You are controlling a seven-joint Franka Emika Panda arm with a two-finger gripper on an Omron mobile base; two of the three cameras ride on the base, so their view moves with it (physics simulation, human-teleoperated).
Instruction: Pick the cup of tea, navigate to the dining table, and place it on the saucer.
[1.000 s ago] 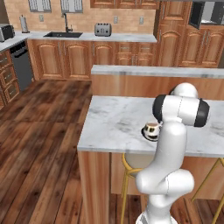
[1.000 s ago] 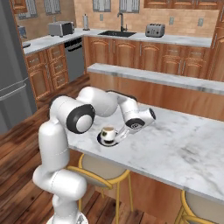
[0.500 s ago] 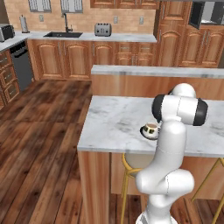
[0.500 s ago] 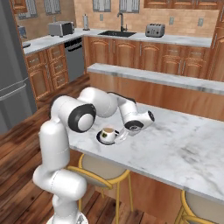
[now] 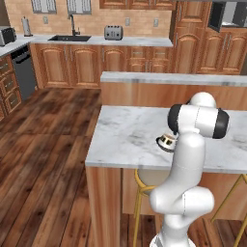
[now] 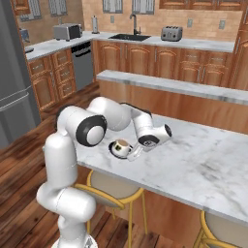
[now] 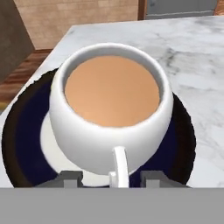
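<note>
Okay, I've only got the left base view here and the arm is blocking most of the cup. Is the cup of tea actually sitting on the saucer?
Observer: Yes. The hand view shows the cup of tea tilted on the saucer, over its pale centre ring.
Operator: Is the tool gripping it?
Observer: No. The tool is open. Its fingertips stand apart on either side of the handle, with gaps showing.
Operator: Any tea spilled?
Observer: None visible. The tea lies below the rim, and the dining table beside the saucer shows plain marble.
</note>
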